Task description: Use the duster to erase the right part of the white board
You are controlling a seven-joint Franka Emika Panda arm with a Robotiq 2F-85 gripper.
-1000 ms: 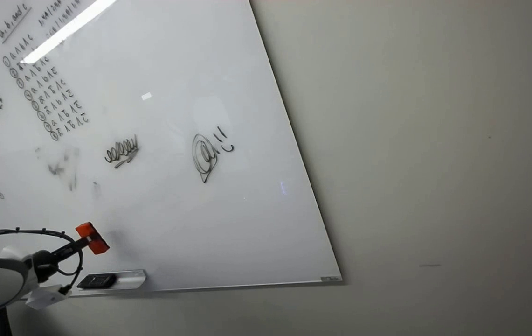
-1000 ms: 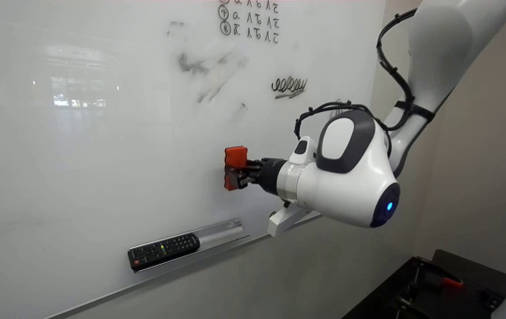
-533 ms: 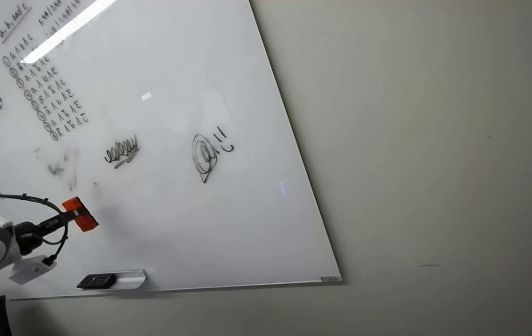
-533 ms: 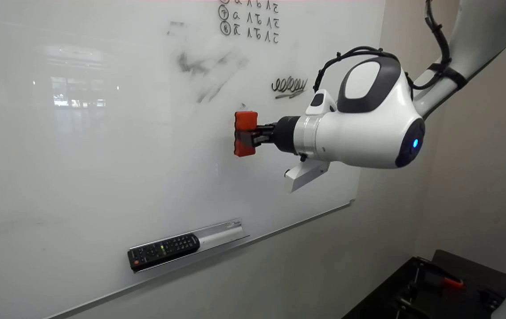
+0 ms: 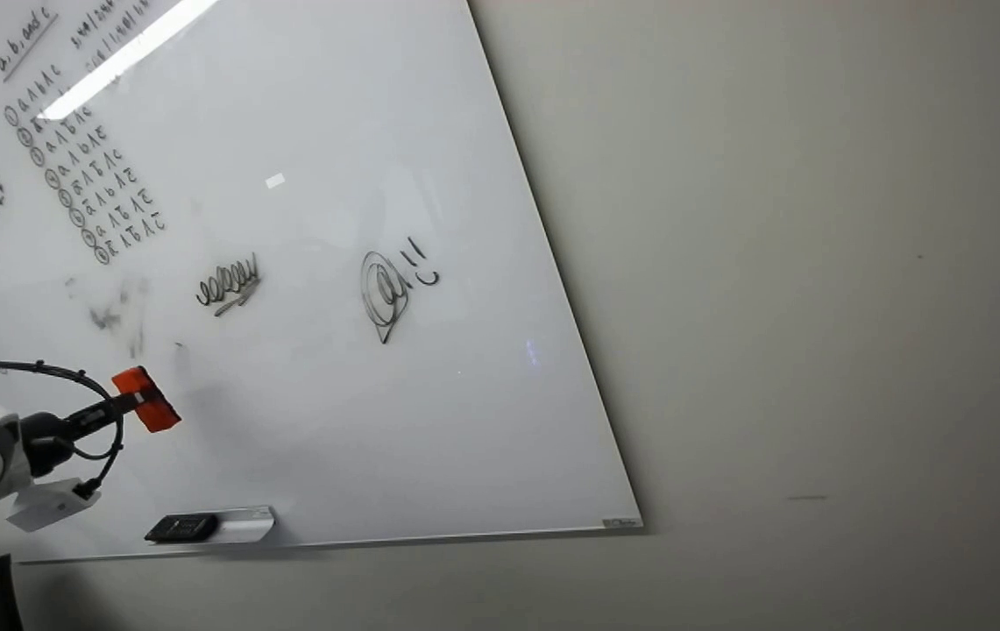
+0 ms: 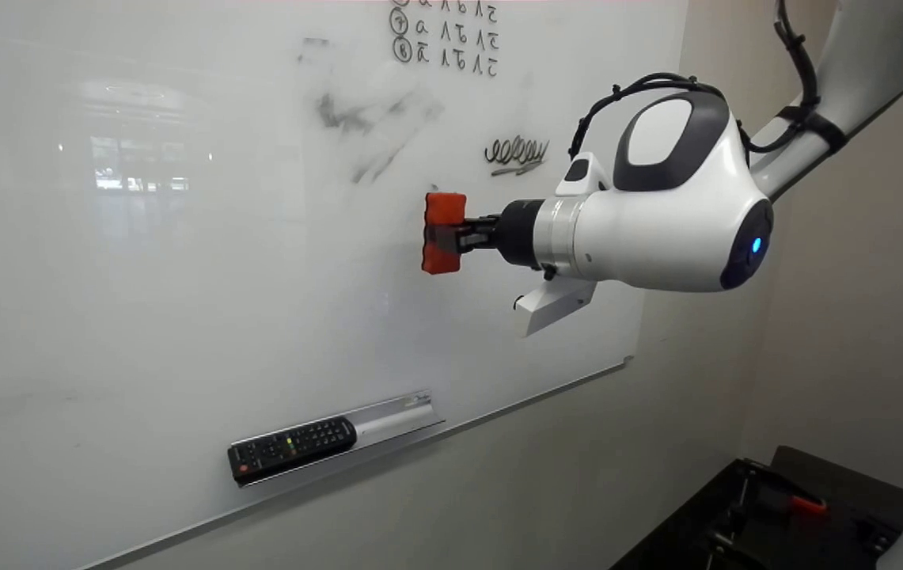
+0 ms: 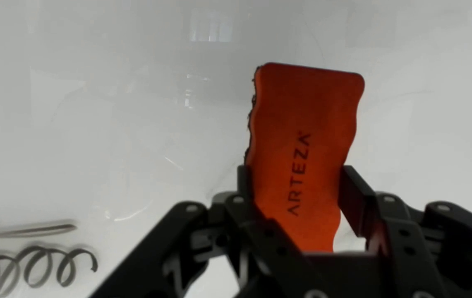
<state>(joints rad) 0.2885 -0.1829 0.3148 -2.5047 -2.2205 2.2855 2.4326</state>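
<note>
The duster, an orange-red block, shows in both exterior views (image 5: 161,415) (image 6: 445,209) and in the wrist view (image 7: 306,107). My gripper (image 6: 442,237) is shut on its long sides near the middle, also in the wrist view (image 7: 295,182). The duster is in front of the white board (image 5: 359,438) (image 6: 182,332), pad side toward it; I cannot tell whether it touches. A looped scribble (image 5: 230,285) (image 6: 516,150) is above and to the right of the duster, and at lower left in the wrist view (image 7: 33,265). A swirl doodle (image 5: 386,291) is farther right.
A tray (image 5: 245,526) (image 6: 396,419) with a black remote (image 5: 181,528) (image 6: 293,450) sits at the board's lower edge, below the gripper. Grey smudges (image 6: 348,119) and handwritten lines (image 6: 451,36) are above. A dark table (image 6: 815,475) stands at lower right.
My gripper has risen with the duster, up and right in one view, up and left in another, mostly in the first half second. The board's marks look the same.
</note>
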